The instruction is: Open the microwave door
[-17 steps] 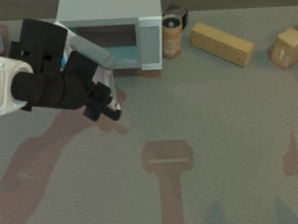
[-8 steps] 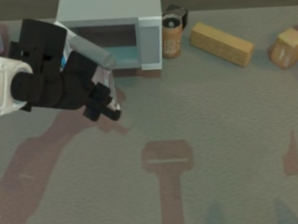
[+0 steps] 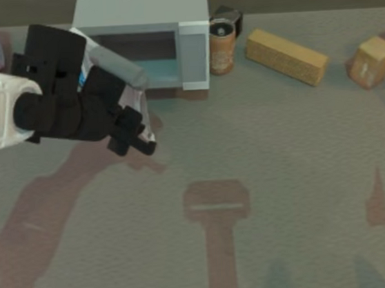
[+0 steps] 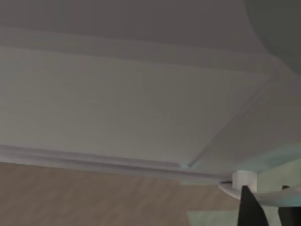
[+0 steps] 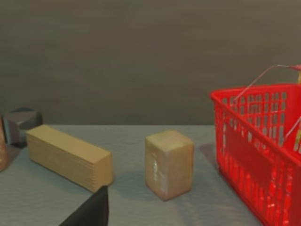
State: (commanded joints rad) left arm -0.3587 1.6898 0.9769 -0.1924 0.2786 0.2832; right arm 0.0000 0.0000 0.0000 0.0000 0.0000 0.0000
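at back edge of table, left of centre, microwave (image 3: 144,30) sits with cavity exposed, teal-grey inside showing. microwave door (image 3: 114,65) swung out toward left-front, still short of square to front, so task looks partly done. left gripper (image 3: 135,131) at door's free edge, thin dark fingertips (image 4: 249,209) pinched narrow on white bar handle (image 4: 244,179), presumably so handle can't slip through swing. right gripper off top view, facing tan boxes and red basket (image 5: 263,150); finger state unclear. brown can (image 3: 221,47) just beside control panel.

Microwave door (image 3: 121,70) partly behind left arm
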